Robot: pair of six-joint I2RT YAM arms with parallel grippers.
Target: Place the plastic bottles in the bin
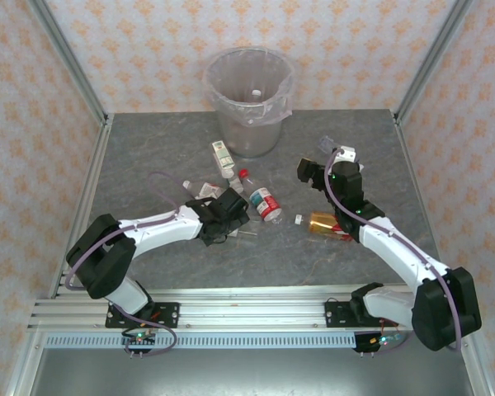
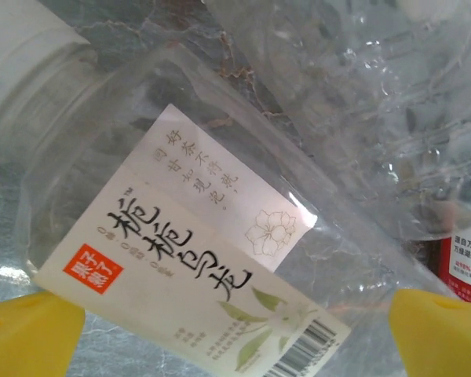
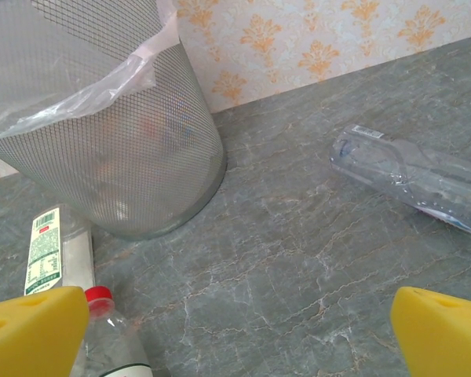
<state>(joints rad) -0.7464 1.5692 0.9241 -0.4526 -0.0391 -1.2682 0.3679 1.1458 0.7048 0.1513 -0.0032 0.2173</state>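
Left claw (image 2: 235, 342): wide open, I have hold of nothing. Its yellow pads (image 2: 27, 330) stand on either side of a bottle, with no squeeze that I can see.
White-label bottle (image 2: 196, 267): lies flat right between the left claw's pads, white cap up and to the claw's left. Not lifted.
Crumpled clear bottle (image 2: 361, 102): just beyond the left claw, to its right. Touching or overlapping the white-label bottle, I can't tell which.
Bin (image 1: 231, 124): well ahead of both claws at the far side of the table, upright, bag over the rim.
Bin contents: a pale cap shape from above and blurred colours through the wall. I judge a few bottles are in, count unreadable.
Green-white bottle (image 1: 223, 157): at the bin's foot, ahead and left of the right claw.
Red-cap bottle (image 1: 262, 200): between the two claws, cap just beside the right claw's left pad.
Amber bottle (image 1: 326, 224): behind the right claw, against its forearm.
Right claw (image 3: 235, 345): wide open, empty, hangs over the table facing the bin.
Flat clear bottle (image 3: 412, 181): ahead and right of the right claw, apart from it.
Progress: partway at best, I count six bottles on the table to go.
Next, my guess: close the left claw on the white-label bottle.
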